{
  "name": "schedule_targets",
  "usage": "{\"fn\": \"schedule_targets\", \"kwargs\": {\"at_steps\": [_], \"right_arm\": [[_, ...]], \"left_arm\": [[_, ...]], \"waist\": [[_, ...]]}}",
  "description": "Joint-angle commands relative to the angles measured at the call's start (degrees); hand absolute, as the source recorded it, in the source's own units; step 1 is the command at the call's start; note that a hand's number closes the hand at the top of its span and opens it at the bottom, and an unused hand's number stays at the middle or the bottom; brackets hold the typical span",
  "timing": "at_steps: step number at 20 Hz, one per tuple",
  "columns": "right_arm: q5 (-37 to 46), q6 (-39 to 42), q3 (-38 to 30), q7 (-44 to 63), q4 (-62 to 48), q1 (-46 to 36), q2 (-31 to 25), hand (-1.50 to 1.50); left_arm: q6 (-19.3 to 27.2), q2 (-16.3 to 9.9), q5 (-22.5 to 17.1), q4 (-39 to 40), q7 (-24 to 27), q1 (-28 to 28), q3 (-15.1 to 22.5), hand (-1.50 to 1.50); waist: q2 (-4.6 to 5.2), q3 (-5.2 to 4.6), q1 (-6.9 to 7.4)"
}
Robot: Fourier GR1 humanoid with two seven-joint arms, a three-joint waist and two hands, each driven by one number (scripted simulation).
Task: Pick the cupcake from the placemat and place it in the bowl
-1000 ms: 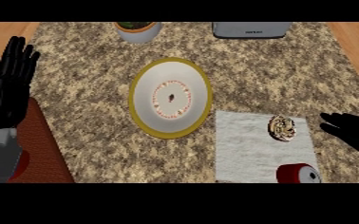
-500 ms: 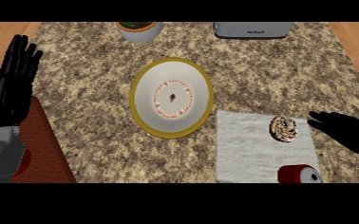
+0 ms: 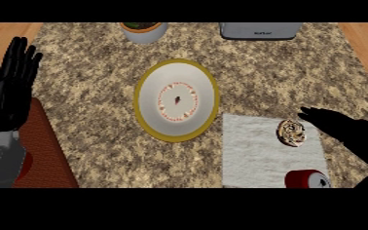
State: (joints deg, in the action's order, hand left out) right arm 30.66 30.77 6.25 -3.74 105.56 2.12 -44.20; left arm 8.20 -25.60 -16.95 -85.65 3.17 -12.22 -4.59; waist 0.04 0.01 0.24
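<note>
A small round cupcake (image 3: 292, 132) with a pale, brown-speckled top is seen lying on the right part of a light grey rectangular placemat (image 3: 259, 151), which is spread on the speckled granite table (image 3: 101, 78). The black right hand (image 3: 343, 127) is shown just beside the cupcake on its right, fingers straight and holding nothing, while the black left hand (image 3: 17, 84) is held open with fingers up at the left edge. To the left of the placemat a white bowl with a yellow rim (image 3: 176, 100) is set, and a red cylindrical can (image 3: 307, 179) is found at the placemat's lower right corner.
</note>
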Motion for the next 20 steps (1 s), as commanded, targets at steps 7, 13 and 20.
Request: {"fn": "schedule_targets", "kwargs": {"at_steps": [7,13,20], "right_arm": [[10.98,-3.73,2.93,-7.09,-11.8,-3.9,9.02,-1.5],[13.18,-2.19,0.33,-12.42,-15.15,-7.23,10.45,-1.5],[19.6,-3.82,-0.09,-14.42,-19.89,-7.6,13.4,-1.5]], "left_arm": [[-0.98,3.46,3.61,3.87,0.66,-3.45,-1.84,0.0],[-3.44,3.24,4.01,2.11,-1.02,-2.45,-4.24,0.0],[-4.64,5.05,5.41,1.2,-0.69,-1.44,-5.56,0.0]], "waist": [[-0.01,-0.01,-0.28],[-0.03,-0.02,-0.22],[-0.05,-0.01,-0.2]]}}
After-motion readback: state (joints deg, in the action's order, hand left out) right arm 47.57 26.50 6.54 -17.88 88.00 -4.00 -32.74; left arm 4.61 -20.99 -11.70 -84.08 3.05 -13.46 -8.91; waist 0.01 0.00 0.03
